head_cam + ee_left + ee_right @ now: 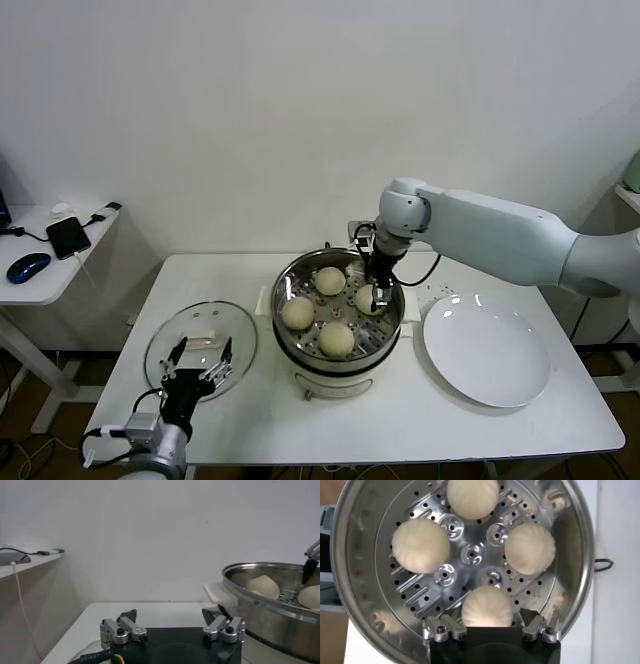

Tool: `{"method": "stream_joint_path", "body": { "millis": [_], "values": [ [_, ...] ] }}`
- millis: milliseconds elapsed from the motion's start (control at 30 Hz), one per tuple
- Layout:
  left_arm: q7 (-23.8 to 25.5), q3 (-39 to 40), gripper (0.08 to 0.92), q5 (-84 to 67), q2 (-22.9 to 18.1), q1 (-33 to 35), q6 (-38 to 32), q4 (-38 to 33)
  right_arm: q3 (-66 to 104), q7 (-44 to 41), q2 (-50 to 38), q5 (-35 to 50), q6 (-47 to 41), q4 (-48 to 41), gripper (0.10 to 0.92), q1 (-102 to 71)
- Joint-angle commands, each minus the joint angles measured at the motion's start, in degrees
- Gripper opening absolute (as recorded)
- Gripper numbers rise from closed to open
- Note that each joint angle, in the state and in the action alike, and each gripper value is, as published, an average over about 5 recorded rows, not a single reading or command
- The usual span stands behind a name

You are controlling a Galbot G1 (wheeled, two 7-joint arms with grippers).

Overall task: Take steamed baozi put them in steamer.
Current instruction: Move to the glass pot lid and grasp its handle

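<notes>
A: Where are the buns?

B: All four buns [330,280] sit on the perforated tray inside the steamer [290,272], spaced around its centre with bare metal between them. None touches another, and each stops short of the pot wall.

A: And the right gripper [378,293]?

B: It hangs down inside the steamer rim on the side nearest the plate [487,350], over the bun [487,606] there. In the wrist view the fingers [536,617] stand wide, one on each side of that bun and clear of it — nothing is held.

A: Any room around it?

B: Tight. The pot wall is just beside the gripper on one side, and the other buns are near on the other. Above the rim the space is open.

A: The left gripper [199,361]?

B: Well above the front left of the table [400,430], above the near edge of the glass lid [200,345], with its jaws spread wide and empty. Its wrist view shows the steamer's rim [260,597] off to one side, well apart from the fingers.

A: What about the table's edges?

B: The lid lies near the left edge and the plate near the right — the steamer stands between them, close to both. The front strip of table is bare.
</notes>
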Motion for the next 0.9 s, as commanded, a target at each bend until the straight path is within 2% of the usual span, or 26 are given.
{"method": "stream_joint_path", "body": {
  "millis": [33, 133, 233, 367, 467, 667, 767, 900],
  "values": [
    [0.1, 0.4, 0.823, 0.3, -0.4, 0.3, 0.2, -0.7, 6.3, 0.8, -6.1, 0.0, -0.1, 4.9, 0.822, -0.1],
    [0.1, 0.4, 0.823, 0.4, -0.5, 0.7, 0.2, -1.1, 11.5, 3.0, -11.3, 1.4, -0.3, 9.6, 0.823, -1.3],
    [0.1, 0.0, 0.823, -1.0, -0.6, 1.1, -0.3, -1.6, 21.6, 8.8, -18.1, 5.0, -0.3, 15.6, 0.823, -6.6],
    [-0.5, -0.5, 0.823, -6.2, -0.6, 1.4, -1.3, -2.0, 38.8, 17.3, -27.4, 10.5, 4.0, 22.4, 0.823, -20.8],
    [-1.5, -0.4, 0.823, -8.8, -0.5, 1.3, -2.4, -1.8, 52.7, 24.2, -31.0, 13.2, 9.4, 25.1, 0.823, -35.5],
    [-4.7, 0.9, 0.823, -10.7, -0.8, 1.1, -4.2, -1.0, 88.5, 35.2, -24.1, 15.9, 18.9, 27.7, 0.823, -68.3],
    [-5.3, 1.2, 0.823, -10.7, -0.8, 1.1, -5.0, -0.4, 99.9, 39.9, -16.9, 16.2, 23.9, 28.5, 0.823, -79.1],
    [-4.9, 1.3, 0.823, -10.6, -0.6, 0.9, -6.6, 0.1, 107.2, 44.5, -8.3, 15.9, 32.0, 29.0, 0.823, -89.5]
  ]
}}
